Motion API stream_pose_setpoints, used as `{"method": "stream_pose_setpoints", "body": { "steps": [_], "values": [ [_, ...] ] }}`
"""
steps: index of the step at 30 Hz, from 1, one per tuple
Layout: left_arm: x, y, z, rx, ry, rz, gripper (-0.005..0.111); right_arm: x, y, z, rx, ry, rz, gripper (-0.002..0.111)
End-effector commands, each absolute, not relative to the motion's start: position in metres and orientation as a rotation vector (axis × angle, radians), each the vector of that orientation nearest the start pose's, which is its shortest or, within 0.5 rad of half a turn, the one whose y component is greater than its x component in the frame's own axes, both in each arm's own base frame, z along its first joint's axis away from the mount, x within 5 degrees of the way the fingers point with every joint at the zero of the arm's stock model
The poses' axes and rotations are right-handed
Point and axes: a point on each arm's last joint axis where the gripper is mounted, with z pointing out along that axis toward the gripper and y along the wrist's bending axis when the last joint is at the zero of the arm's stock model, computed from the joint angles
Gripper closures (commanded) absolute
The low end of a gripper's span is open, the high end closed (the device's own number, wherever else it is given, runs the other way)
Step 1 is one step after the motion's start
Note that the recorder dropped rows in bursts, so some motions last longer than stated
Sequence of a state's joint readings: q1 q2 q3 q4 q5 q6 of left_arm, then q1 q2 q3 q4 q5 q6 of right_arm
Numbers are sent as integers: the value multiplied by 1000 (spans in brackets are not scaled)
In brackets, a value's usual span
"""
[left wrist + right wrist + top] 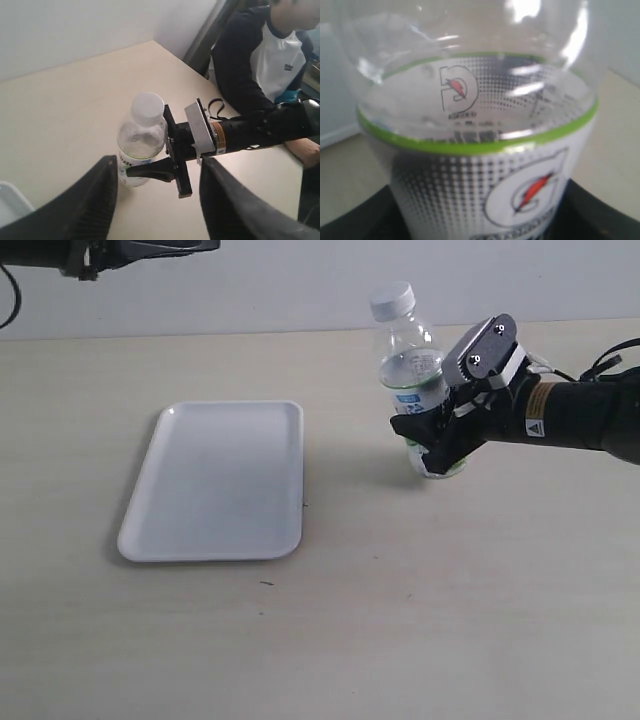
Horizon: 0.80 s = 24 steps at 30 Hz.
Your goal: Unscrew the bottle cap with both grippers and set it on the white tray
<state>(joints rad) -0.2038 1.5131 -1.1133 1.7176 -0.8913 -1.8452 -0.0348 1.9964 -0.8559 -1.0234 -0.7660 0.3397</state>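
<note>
The clear bottle is held tilted above the table right of the white tray, its white cap screwed on. My right gripper is shut on the bottle's labelled lower body; the label fills the right wrist view, with black jaws at both sides. In the left wrist view the bottle and cap lie below and ahead of my left gripper, which is open and holds nothing, well above the table. Only part of the left arm shows in the exterior view.
A seated person in a dark and white top is at the table's far side beyond the right arm. The tray's corner shows at the left wrist view's edge. Bare tan tabletop lies in front.
</note>
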Motion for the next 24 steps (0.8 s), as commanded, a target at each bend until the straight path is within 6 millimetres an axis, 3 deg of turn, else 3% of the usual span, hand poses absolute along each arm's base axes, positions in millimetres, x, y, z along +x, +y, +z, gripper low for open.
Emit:
{"method": "stream_pose_setpoints", "body": {
  "steps": [1, 3, 8, 12, 15, 19, 24],
  "values": [
    [316, -145, 320, 729, 1933, -1144, 56, 356, 47, 127, -906, 1763, 349, 108],
    [321, -150, 319, 741, 1932, -1152, 54, 354, 48, 124, -984, 1727, 334, 108],
    [324, -169, 315, 800, 1925, -1193, 38, 354, 50, 114, -1057, 1687, 313, 108],
    [325, -188, 310, 848, 1924, -1224, 38, 354, 50, 113, -1052, 1686, 307, 108],
    [335, -190, 318, 855, 1875, -1148, 38, 354, 50, 113, -1045, 1692, 314, 108],
    [359, -170, 337, 773, 1799, -922, 38, 354, 50, 113, -1034, 1699, 322, 108],
    [387, -131, 335, 702, 1752, -520, 38, 354, 49, 113, -1028, 1701, 321, 108]
  ]
}}
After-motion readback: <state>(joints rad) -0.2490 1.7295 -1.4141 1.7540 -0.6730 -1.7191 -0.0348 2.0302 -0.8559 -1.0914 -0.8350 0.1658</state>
